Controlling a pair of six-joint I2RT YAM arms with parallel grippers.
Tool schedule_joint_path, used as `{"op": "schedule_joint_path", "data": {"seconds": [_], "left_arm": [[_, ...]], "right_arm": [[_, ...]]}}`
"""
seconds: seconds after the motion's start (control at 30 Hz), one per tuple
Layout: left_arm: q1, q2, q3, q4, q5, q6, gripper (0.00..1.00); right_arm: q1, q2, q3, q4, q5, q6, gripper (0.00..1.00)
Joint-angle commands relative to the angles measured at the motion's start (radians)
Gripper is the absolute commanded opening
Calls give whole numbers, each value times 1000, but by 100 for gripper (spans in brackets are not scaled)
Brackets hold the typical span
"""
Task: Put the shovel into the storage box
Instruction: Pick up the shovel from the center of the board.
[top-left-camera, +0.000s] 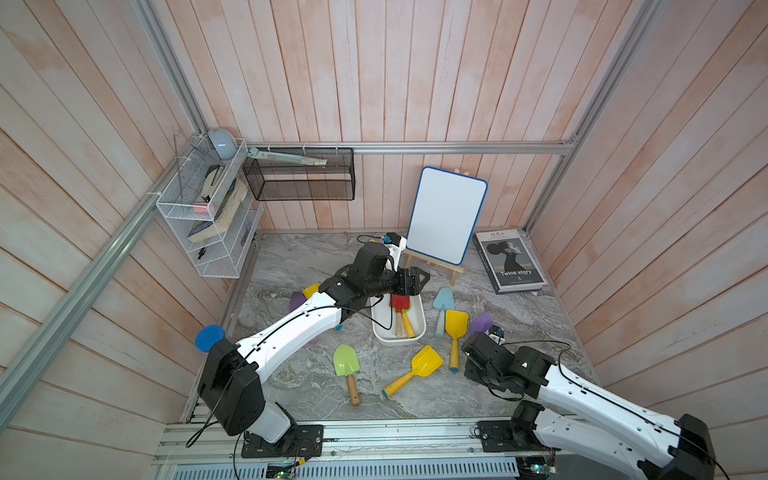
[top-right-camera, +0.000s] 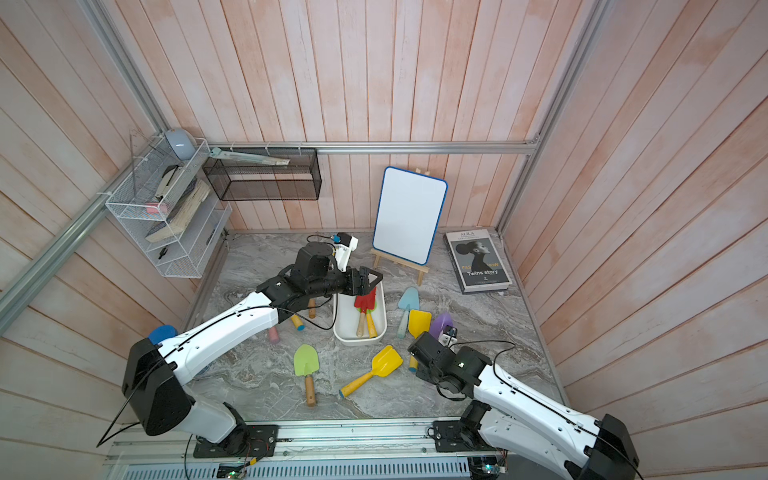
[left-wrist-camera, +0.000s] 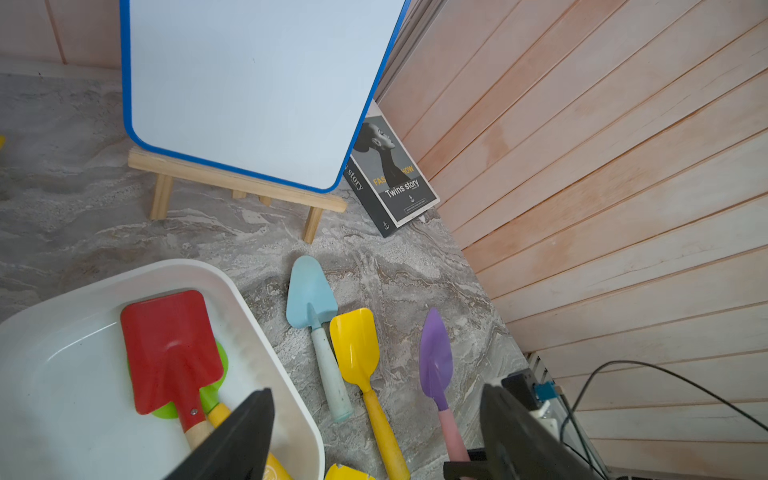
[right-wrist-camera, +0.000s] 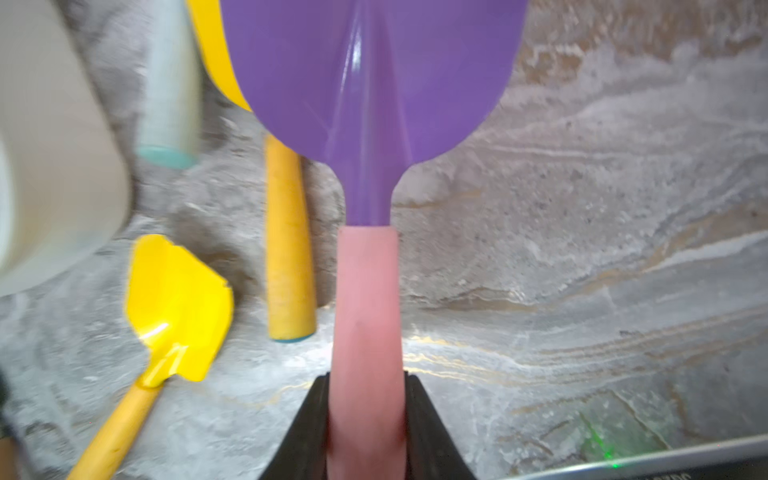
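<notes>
Shovel (right-wrist-camera: 370, 104): purple blade, pink handle, clamped by right end effector (right-wrist-camera: 368, 386); left end effector (left-wrist-camera: 376, 392) spread wide.

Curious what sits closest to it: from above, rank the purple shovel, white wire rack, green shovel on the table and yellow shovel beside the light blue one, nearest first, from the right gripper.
In a top view:
1. purple shovel: held in the right gripper.
2. yellow shovel: just beside it.
3. green shovel: farther off, front middle.
4. white wire rack: mounted high, far left.
</notes>
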Motion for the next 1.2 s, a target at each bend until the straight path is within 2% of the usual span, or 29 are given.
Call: {"op": "schedule_joint_path", "data": {"seconds": [0.0,0.33,0.67,0.9,1.07,1.17], "left_arm": [[-6,40,6,47,62,-14,83],[-8,111,24,73,116,-7,81],[-14,133,-22,127,121,-1,67],[-17,148,-27,122,111,-7,55],[-21,156,-15,106,97,-8,39],[-24,164,-1,86,86,-5,34]], "right_arm": [[4,-18,54,61,21,-157,0],[-10,80,140,277,-92,-374,0],[-64,152,182,397,-211,-465,0],[-94,143,177,414,-244,-477,0],[-99,149,177,421,-254,-479,0],[-100,151,173,425,-255,-477,0]]}}
